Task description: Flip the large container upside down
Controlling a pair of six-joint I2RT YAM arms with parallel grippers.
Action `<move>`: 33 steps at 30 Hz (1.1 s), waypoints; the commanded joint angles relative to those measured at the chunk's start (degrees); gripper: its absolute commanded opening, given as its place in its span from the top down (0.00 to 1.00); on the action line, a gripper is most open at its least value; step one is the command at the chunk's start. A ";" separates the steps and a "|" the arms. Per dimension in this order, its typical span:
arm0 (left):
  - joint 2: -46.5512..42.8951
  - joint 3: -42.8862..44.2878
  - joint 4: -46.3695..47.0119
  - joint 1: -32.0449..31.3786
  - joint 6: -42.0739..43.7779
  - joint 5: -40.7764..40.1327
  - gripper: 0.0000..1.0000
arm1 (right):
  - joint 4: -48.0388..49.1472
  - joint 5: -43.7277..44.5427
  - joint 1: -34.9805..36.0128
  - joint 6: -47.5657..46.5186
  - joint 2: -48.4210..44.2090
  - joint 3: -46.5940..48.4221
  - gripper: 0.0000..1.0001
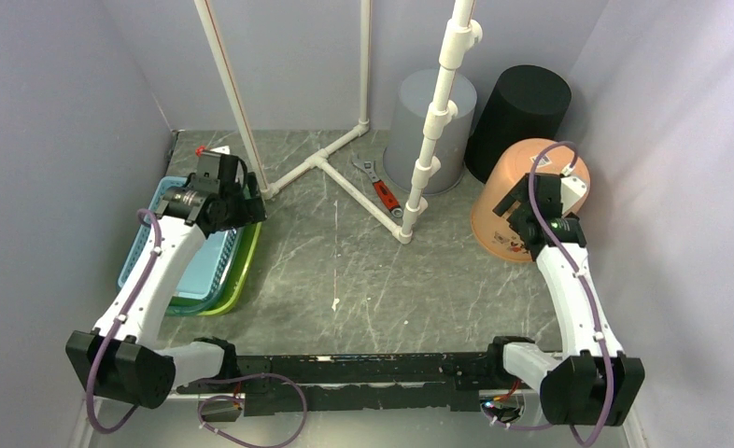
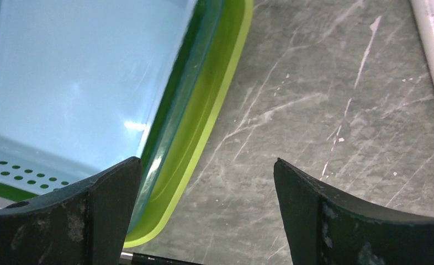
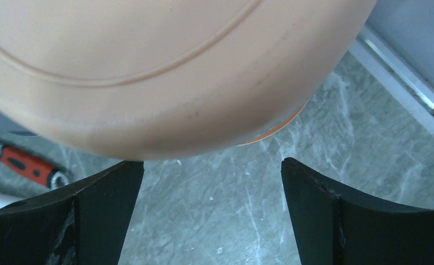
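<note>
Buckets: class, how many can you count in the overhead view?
3: a grey bucket at the back behind the white pipe, a black bucket right of it, an orange bucket in front of the black one. None seems hidden.

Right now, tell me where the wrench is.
Top view: the red-handled wrench lies on the table at centre back, between the white pipe frame and the gray bin.

Lab test cell — plain walls [image 1: 55,140], pipe frame [image 1: 318,161]
</note>
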 commanded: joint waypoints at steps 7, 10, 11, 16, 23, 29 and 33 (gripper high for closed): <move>2.21 -1.66 1.40 12.78 2.41 8.44 0.09 | -2.23 -24.43 -0.79 -1.87 -12.60 -2.31 0.00; 5.45 -2.18 2.80 16.23 2.53 10.92 0.10 | -4.48 -32.47 -0.73 -1.26 -15.78 -3.73 0.00; 6.71 -2.24 3.05 17.05 2.45 11.23 0.11 | -5.06 -34.68 -0.72 -0.63 -16.87 -4.26 0.00; 12.28 -1.81 2.52 22.38 2.42 15.59 0.24 | -5.68 -42.62 -0.70 3.04 -24.16 -8.82 0.00; 12.57 -3.76 3.92 23.34 4.47 20.02 0.41 | -6.18 -44.39 -0.75 5.65 -30.21 -12.40 0.00; 13.51 -4.85 1.84 23.30 6.36 18.21 0.56 | -5.45 -46.85 -0.78 5.58 -28.72 -13.63 0.00; 12.72 -5.07 2.15 23.32 6.80 20.03 0.70 | -5.59 -48.12 -0.74 4.98 -27.75 -13.92 0.00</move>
